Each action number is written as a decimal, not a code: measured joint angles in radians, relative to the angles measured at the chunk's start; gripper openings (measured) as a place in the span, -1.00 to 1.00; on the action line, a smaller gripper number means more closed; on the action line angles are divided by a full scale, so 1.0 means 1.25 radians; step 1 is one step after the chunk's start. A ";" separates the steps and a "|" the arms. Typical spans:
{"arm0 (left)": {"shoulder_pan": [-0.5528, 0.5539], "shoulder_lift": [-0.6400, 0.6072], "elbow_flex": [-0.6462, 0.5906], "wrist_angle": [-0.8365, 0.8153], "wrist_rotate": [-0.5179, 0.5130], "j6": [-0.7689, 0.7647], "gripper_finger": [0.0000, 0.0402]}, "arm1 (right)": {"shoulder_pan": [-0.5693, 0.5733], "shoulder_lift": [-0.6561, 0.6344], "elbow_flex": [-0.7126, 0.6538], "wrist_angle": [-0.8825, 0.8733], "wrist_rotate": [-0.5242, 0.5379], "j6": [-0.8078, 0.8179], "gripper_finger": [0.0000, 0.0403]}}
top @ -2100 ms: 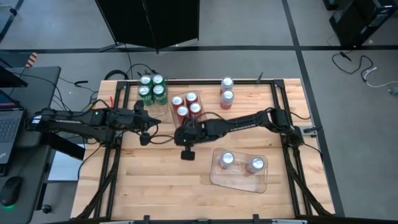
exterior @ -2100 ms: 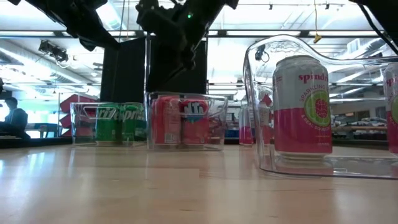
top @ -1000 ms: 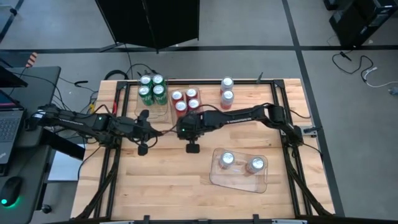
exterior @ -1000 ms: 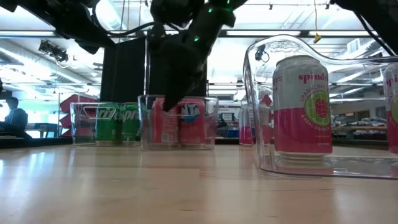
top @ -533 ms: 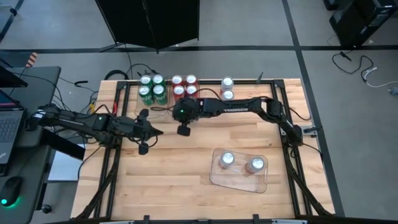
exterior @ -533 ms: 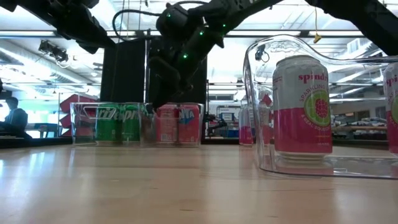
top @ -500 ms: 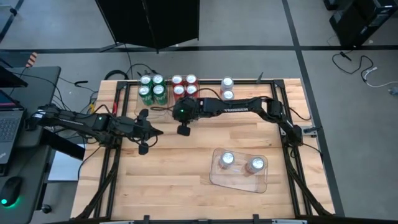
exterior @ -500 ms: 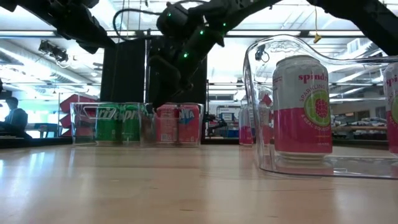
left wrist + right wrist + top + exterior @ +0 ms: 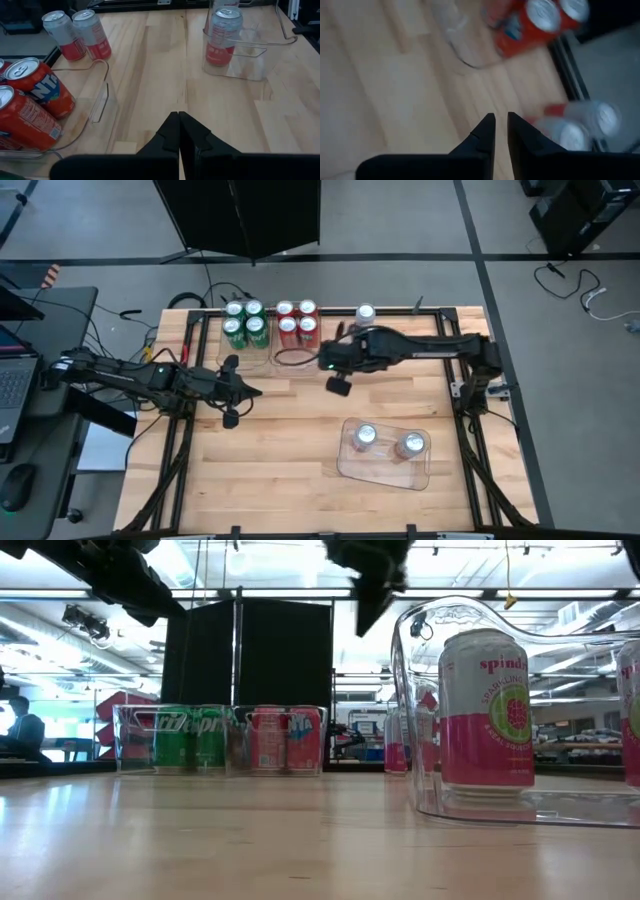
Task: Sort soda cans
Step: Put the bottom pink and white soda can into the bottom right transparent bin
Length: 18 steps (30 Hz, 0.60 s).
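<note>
Along the far edge of the table (image 9: 300, 470): one clear tray of four green cans (image 9: 244, 322), and directly beside it a second clear tray of four red cans (image 9: 296, 322), which half a second ago had only just reached this spot under the right arm's push and now stands free. Right gripper (image 9: 322, 364): withdrawn from the red tray toward the table's middle, carrying nothing, fingers cracked slightly apart where they had been together. Two pink-and-silver cans (image 9: 76, 34) stand loose near the far edge, the right arm now passing over them in the high view. Two more of that kind (image 9: 386, 441) sit in a third clear tray (image 9: 420, 475) nearer the front. Left gripper (image 9: 253, 391): parked at the left side, fingers pressed together, unchanged. Assessment: green and red groups appear settled; the two loose cans likely remain to be joined with their pair.
</note>
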 joint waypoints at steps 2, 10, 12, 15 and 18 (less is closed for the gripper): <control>0.000 0.000 0.000 0.001 0.000 0.001 -1.00 | -0.007 -0.037 -0.043 -0.003 0.012 0.030 -0.83; 0.000 0.000 0.000 0.000 0.006 0.014 -1.00 | -0.041 -0.269 -0.399 0.289 -0.007 0.076 -0.95; 0.000 0.000 0.000 0.002 0.007 0.023 -1.00 | -0.044 -0.332 -0.507 0.398 -0.010 0.085 -0.98; 0.000 0.000 0.000 0.007 0.007 0.024 -1.00 | -0.043 -0.422 -0.659 0.602 0.009 0.084 -1.00; 0.000 0.000 0.000 0.018 0.008 0.024 -1.00 | -0.044 -0.475 -0.768 0.765 0.084 0.084 -0.97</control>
